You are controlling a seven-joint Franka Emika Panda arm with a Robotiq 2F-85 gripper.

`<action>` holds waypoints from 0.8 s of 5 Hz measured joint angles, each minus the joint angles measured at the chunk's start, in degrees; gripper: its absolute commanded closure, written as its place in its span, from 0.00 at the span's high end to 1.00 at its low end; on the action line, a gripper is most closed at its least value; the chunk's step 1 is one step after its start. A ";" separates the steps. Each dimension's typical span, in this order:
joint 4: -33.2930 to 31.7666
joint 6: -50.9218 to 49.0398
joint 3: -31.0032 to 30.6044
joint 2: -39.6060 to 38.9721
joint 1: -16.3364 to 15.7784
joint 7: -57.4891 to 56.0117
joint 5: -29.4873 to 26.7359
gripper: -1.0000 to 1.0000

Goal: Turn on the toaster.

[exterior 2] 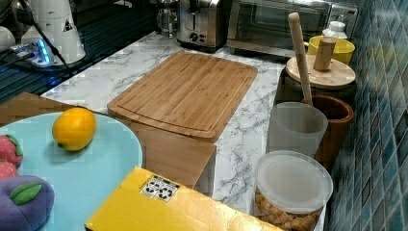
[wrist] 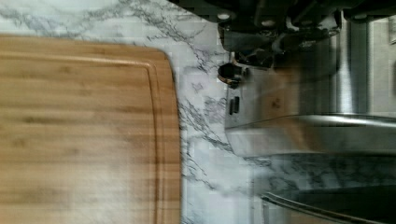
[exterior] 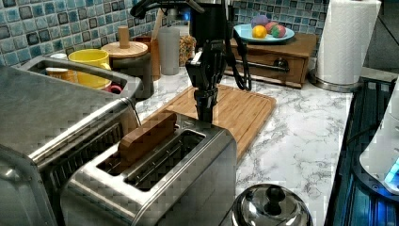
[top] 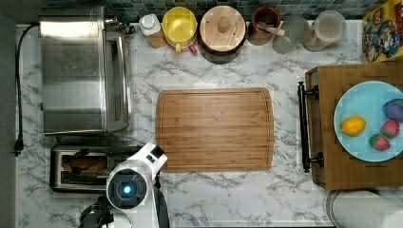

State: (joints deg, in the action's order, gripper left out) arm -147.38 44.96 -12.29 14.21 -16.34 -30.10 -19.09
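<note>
You can read no brand or wording anywhere: the yellow box [exterior 2: 159, 207] at the right view's near edge carries only a small black-and-white square sticker, and the cereal box [top: 382, 31] in the top view's far right corner shows cartoon print too blurred to read. Your end effector [exterior: 205, 113] points straight down in the left view, its tip at the far end of the toaster [exterior: 155, 179], just beside the cutting board [exterior: 240, 110]; its fingers are all but closed. The toaster sits on the marble bench [top: 247, 194] at the top view's lower left, just below the toaster oven [top: 78, 71]. It is brushed steel with two long slots, one holding a brown slice [exterior: 147, 135] standing up out of it
</note>
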 measured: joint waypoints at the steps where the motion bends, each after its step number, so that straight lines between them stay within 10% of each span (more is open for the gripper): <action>1: 1.01 -2.55 0.52 -1.01 0.52 1.68 0.25 0.00; 4: 3.47 -2.21 0.66 -7.29 0.66 1.51 0.15 0.00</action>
State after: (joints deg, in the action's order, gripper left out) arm -143.91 42.75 -11.62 6.92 -15.68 -28.59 -18.94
